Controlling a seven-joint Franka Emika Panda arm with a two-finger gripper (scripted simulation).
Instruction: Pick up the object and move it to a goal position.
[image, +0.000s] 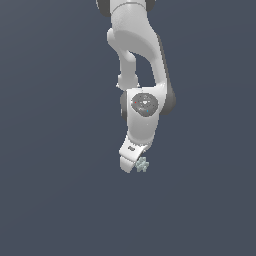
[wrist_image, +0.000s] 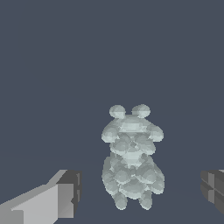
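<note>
a plain dark slate-blue background was seen in both views.
the white hand (image: 134, 164) was pointed downward with its fingers (wrist_image: 65, 192) spread wide; the pale grey-green knobbly object (wrist_image: 131, 157) was seen between them, touched by neither, just beside the fingertips in the exterior view.

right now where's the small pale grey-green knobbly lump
In the wrist view the pale grey-green knobbly lump sits between the open gripper's two fingers; in the exterior view it shows just right of the gripper tip.
</note>
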